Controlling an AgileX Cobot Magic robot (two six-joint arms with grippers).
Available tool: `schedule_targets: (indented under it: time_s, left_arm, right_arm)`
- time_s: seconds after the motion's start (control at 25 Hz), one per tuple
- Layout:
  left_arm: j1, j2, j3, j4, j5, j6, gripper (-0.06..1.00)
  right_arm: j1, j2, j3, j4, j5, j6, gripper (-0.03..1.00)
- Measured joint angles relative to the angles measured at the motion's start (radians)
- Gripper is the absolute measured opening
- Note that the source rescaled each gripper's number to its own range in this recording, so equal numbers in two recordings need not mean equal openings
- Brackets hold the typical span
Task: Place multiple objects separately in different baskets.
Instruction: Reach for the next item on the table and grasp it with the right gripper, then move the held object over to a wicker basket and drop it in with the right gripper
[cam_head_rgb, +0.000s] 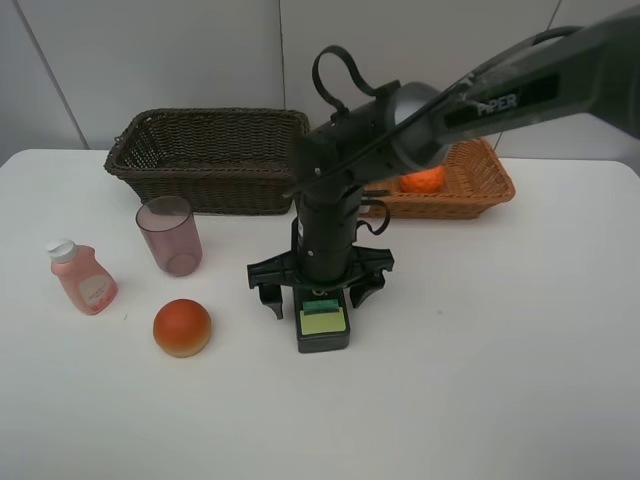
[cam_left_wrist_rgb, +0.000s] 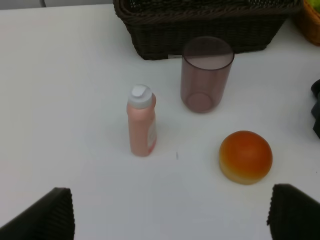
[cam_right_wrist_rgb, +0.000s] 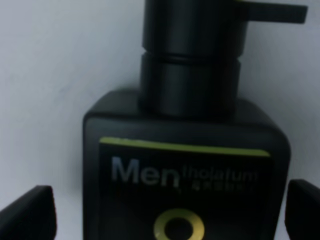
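Pump bottle (cam_head_rgb: 323, 325) located on bench (cam_head_rgb: 480, 350), straddled by spread jaws of right gripper (cam_head_rgb: 318, 296); not gripped. Left gripper (cam_left_wrist_rgb: 169, 215) jaws spread, unloaded. Tangerine (cam_head_rgb: 422, 180) lodged in tan basket (cam_head_rgb: 480, 185). Pink bottle (cam_head_rgb: 84, 278), cup (cam_head_rgb: 169, 235), red-orange fruit (cam_head_rgb: 182, 327) left unsorted.

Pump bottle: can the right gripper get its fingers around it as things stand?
Probably yes: the right gripper is open and straddles the pump bottle, and nothing else stands close beside it.
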Motion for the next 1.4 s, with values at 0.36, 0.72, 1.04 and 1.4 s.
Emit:
schedule_targets:
  time_s: [0.36, 0.72, 1.04, 1.4]
  left_arm:
    - [0.000, 0.000, 0.000, 0.000, 0.000, 0.000, 1.00]
    - [0.000, 0.000, 0.000, 0.000, 0.000, 0.000, 1.00]
    - [0.000, 0.000, 0.000, 0.000, 0.000, 0.000, 1.00]
    - [0.000, 0.000, 0.000, 0.000, 0.000, 0.000, 1.00]
  right_arm:
    - [0.000, 0.005, 0.000, -0.002, -0.002, 0.000, 0.58]
    - [0.000, 0.005, 0.000, -0.006, -0.002, 0.000, 0.08]
    - [0.000, 0.005, 0.000, -0.005, -0.002, -0.001, 0.08]
    - [0.000, 0.002, 0.000, 0.002, 0.005, -0.001, 0.08]
